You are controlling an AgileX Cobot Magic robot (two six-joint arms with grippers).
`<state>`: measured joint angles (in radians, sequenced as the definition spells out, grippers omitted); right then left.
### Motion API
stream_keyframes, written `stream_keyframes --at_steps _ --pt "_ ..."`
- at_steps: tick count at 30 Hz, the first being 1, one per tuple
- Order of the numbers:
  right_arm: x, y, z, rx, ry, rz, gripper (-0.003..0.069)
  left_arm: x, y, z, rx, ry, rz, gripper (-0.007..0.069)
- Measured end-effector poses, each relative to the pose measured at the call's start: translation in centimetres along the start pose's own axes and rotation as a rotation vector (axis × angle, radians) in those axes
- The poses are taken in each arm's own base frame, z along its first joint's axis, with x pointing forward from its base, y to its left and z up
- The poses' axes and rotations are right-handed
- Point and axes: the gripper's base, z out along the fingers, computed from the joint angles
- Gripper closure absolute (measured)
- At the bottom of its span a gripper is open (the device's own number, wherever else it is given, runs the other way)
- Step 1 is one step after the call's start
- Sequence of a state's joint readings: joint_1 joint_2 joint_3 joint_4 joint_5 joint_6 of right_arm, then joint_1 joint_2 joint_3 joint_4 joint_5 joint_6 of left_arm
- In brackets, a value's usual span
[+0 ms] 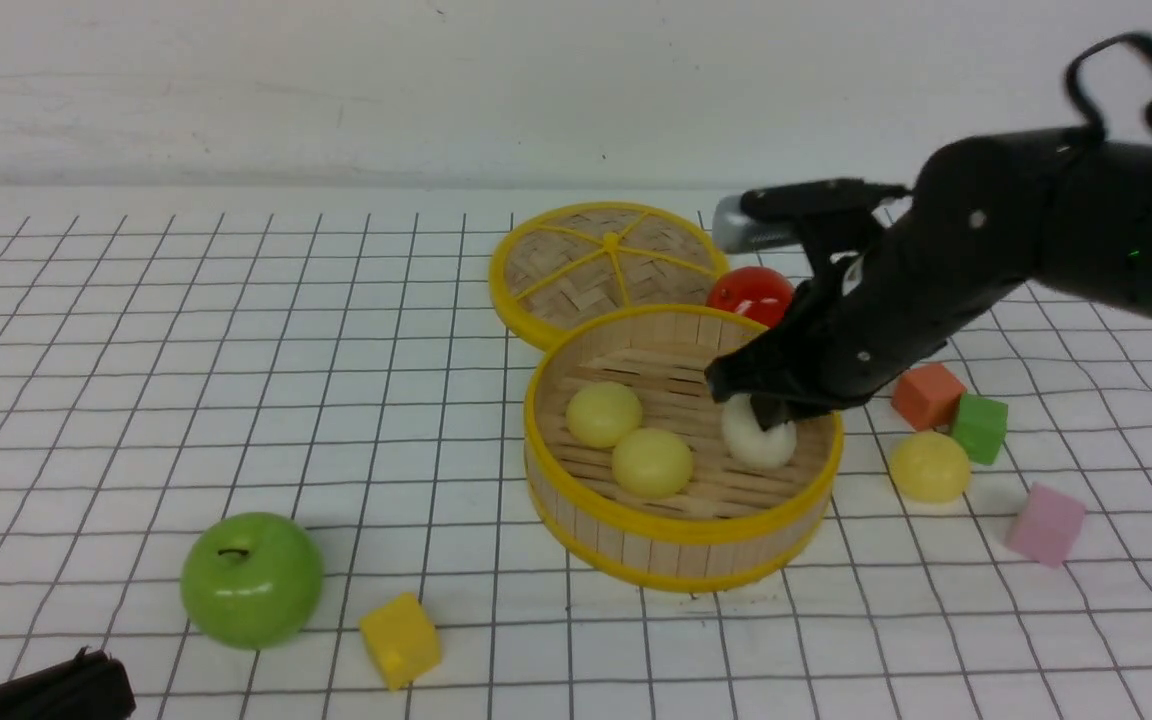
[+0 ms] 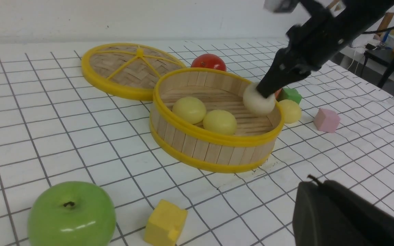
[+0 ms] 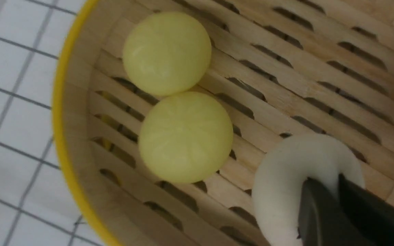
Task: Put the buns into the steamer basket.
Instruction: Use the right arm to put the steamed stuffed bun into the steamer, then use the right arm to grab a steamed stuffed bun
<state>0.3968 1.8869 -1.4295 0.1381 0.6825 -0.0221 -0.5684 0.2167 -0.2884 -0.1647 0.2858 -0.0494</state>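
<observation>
The steamer basket [image 1: 681, 525] stands mid-table with two pale yellow buns [image 1: 603, 413] [image 1: 652, 462] on its slatted floor. My right gripper [image 1: 771, 410] reaches into its right side and is shut on the cream bun [image 1: 758, 440], whose soft top is dented between the fingers; the right wrist view shows that pinch [image 3: 333, 184] on the cream bun [image 3: 282, 184]. A third pale yellow bun [image 1: 928, 466] lies on the cloth right of the basket. My left gripper [image 2: 315, 181] is shut and empty, held high at the near left.
The woven lid [image 1: 606, 260] lies behind the basket, a red fruit [image 1: 748, 293] beside it. A green apple [image 1: 252, 578] and yellow cube [image 1: 400, 639] sit near left. Orange [image 1: 926, 394], green [image 1: 980, 427] and pink [image 1: 1044, 523] cubes lie to the right.
</observation>
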Motion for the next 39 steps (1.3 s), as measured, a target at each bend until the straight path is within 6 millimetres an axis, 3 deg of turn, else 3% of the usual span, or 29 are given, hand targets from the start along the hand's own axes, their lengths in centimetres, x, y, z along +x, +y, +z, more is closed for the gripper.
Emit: stream_keyframes --at_steps 4,8,10,13,15,18,21,24,28,33,39 --pt "0.2 -0.3 2.0 0.017 0.025 -0.009 0.0540 0.0 0.0 0.0 0.000 0.000 0.000 0.0616" --pt "0.0 -0.3 2.2 0.017 0.004 -0.009 0.0416 0.0 0.0 0.0 0.000 0.000 0.000 0.0612" --pt "-0.3 -0.2 1.6 0.013 -0.012 0.001 0.0291 0.0 0.0 0.0 0.000 0.000 0.000 0.0608" --pt "-0.6 0.0 -0.3 0.007 -0.038 0.003 0.0200 0.0 0.0 0.0 0.000 0.000 0.000 0.0606" --pt "-0.9 0.0 -2.5 0.009 -0.061 0.005 0.0165 0.0 0.0 0.0 0.000 0.000 0.000 0.0604" --pt "-1.0 -0.7 -4.7 0.032 -0.071 0.030 0.0165 0.0 0.0 0.0 0.000 0.000 0.000 0.0602" --pt "-0.3 -4.2 -5.7 0.120 -0.001 0.147 0.0222 0.0 0.0 0.0 0.000 0.000 0.000 0.0596" --pt "0.6 -7.5 -4.1 0.179 0.090 0.232 0.0298 0.0 0.0 0.0 0.000 0.000 0.000 0.0596" --pt "1.2 -9.9 -1.5 0.196 0.128 0.297 0.0356 0.0 0.0 0.0 0.000 0.000 0.000 0.0596" --pt "1.3 -11.2 0.3 0.201 0.114 0.325 0.0365 0.0 0.0 0.0 0.000 0.000 0.000 0.0591" --pt "1.1 -11.4 1.0 0.190 0.081 0.342 0.0365 0.0 0.0 0.0 0.000 0.000 0.000 0.0589"
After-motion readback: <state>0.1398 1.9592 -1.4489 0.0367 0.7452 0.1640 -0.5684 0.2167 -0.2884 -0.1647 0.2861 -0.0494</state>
